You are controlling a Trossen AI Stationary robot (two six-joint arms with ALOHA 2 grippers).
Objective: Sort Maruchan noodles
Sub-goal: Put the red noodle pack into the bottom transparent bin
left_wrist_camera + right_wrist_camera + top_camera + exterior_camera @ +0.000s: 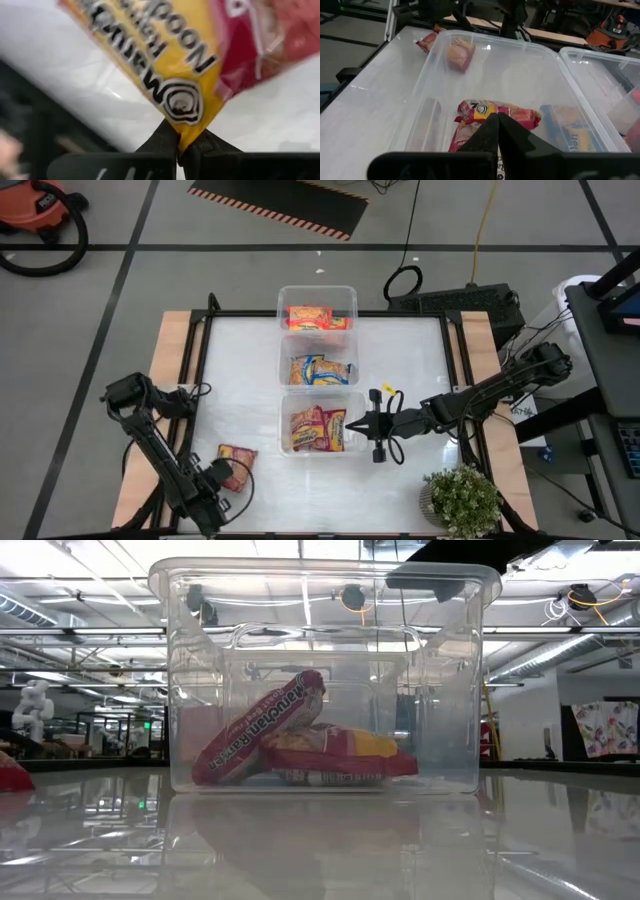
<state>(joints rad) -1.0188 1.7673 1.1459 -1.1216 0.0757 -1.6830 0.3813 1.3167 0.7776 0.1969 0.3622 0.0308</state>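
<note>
- One loose packet (236, 457) lies on the bench (240, 380) at about 7 o'clock from the bench's middle, the only one outside the bins.
- The left gripper (222, 477) sits at that packet's near edge; in the left wrist view its fingers (165, 137) are pinched shut on the packet's (165, 55) yellow crimped corner.
- Judging by the wrinkled film, the packet is light and its wrapper soft and slick over a brittle noodle block; a pinch on the flat crimped seam looks the safest hold, though it may swing or slip when raised.
- Three clear bins stand in a row from 12 o'clock to the middle: the far bin (345, 298) holds two red-orange packets, the middle bin (284, 370) two blue-yellow ones, the near bin (285, 430) several red-yellow ones.
- The right gripper (360, 425) hovers at the near bin's 3 o'clock rim, fingers closed on nothing.
- The bench top is white, glossy and reflective, so packets should slide easily.
- A potted plant (462, 500) stands at 5 o'clock; beyond lies a workshop floor with a vacuum (35, 205) at 10 o'clock.
</note>
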